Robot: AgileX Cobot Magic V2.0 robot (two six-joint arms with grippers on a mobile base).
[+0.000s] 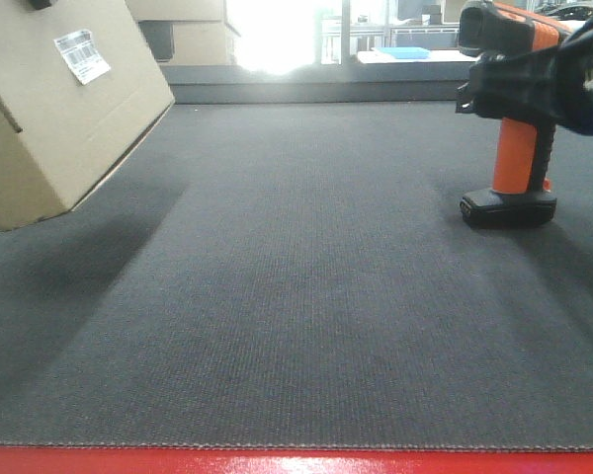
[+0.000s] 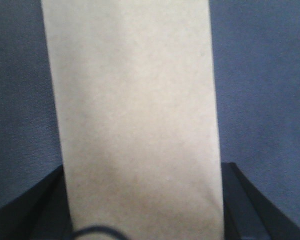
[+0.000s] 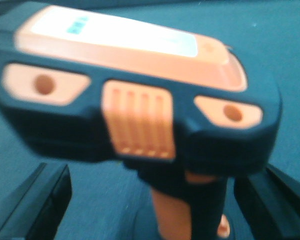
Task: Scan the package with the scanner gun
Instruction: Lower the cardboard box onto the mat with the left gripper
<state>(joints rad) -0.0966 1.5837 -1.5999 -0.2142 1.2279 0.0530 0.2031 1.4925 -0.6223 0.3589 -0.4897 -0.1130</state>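
Office-like lab: stacked cardboard boxes [image 1: 188, 35], glass partitions [image 1: 376, 25], desk [image 1: 415, 56] beyond

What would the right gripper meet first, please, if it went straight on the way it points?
Probably the pistol-shaped orange-and-black scanner gun: its head fills the right wrist view straight ahead, though depth is unclear.

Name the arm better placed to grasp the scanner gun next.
Right. The right gripper is open astride the scanner gun, which stands on the mat. The left gripper is shut on the package, held tilted above the mat.
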